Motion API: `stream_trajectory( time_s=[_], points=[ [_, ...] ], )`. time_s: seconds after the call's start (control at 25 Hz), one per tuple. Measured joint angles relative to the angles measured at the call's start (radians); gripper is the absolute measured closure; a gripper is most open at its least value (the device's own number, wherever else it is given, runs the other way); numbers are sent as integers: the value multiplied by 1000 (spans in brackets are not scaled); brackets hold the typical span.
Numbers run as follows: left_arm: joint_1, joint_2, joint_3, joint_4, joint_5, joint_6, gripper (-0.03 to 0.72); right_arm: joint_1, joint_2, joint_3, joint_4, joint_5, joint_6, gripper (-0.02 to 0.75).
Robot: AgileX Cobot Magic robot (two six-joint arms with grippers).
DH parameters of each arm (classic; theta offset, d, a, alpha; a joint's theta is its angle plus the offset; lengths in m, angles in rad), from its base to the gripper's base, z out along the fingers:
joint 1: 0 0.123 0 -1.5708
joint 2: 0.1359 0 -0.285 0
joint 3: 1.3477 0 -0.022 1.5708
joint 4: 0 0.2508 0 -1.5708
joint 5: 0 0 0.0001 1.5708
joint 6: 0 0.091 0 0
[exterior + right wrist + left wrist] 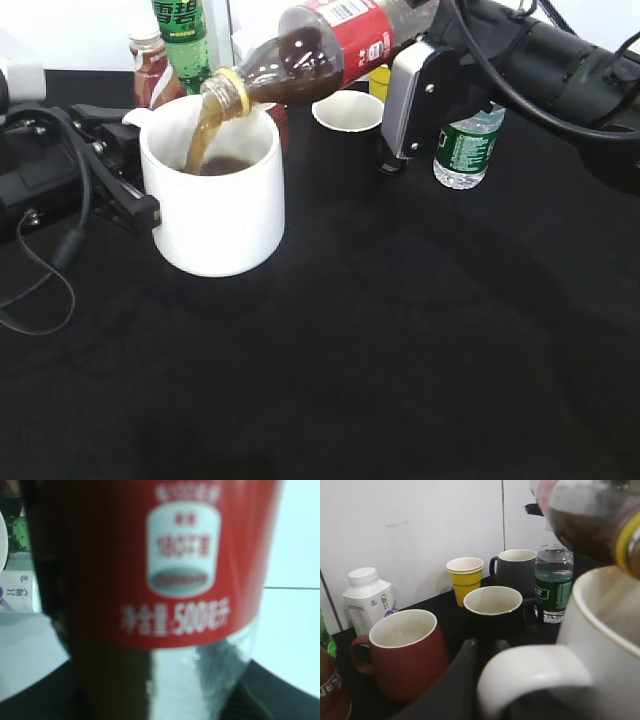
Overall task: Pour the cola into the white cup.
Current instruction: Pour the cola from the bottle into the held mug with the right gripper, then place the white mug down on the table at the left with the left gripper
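The cola bottle (320, 50) with a red label is tilted neck-down to the left, and brown liquid streams from its mouth into the white cup (215, 200). My right gripper (405, 100) is shut on the bottle's body; the label (150, 560) fills the right wrist view. The white cup is held up above the black table at the left. My left gripper (130, 195) is shut on its loop handle (532, 672). A pool of cola lies in the cup. The bottle's neck (600, 520) hangs over the cup's rim (607, 610) in the left wrist view.
Behind the cup stand a dark red mug (402, 652), a black mug (495, 612), a grey mug (517, 570), yellow paper cups (465, 577), a white carton (367, 597), a water bottle (468, 145), a green soda bottle (182, 35) and a Nestle bottle (152, 70).
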Motion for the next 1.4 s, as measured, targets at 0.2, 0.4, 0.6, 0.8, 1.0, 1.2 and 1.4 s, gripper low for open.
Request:
stream_trajectory(
  time_s=[0.2,0.4,0.6,0.8,1.0,1.2,1.4],
  points=[
    [0,0,0,2,1,0,627,0,0,-5,4,-1,0,353],
    [0,0,0,-21,-16,1,627,2,0,-5,-11,-8,125,353],
    [0,0,0,-35,-37,1,627,2,0,-5,-66,16,264,353],
    [0,0,0,-36,-45,1,627,2,0,-5,-85,52,595,353],
    [0,0,0,-45,-38,1,627,2,0,-5,-85,57,1318,353],
    [0,0,0,-68,6,1,627,2,0,-5,-92,0,1689,353],
    [0,1,0,-69,10,1,627,-12,-133,104,-101,108,1743,353]
  ],
)
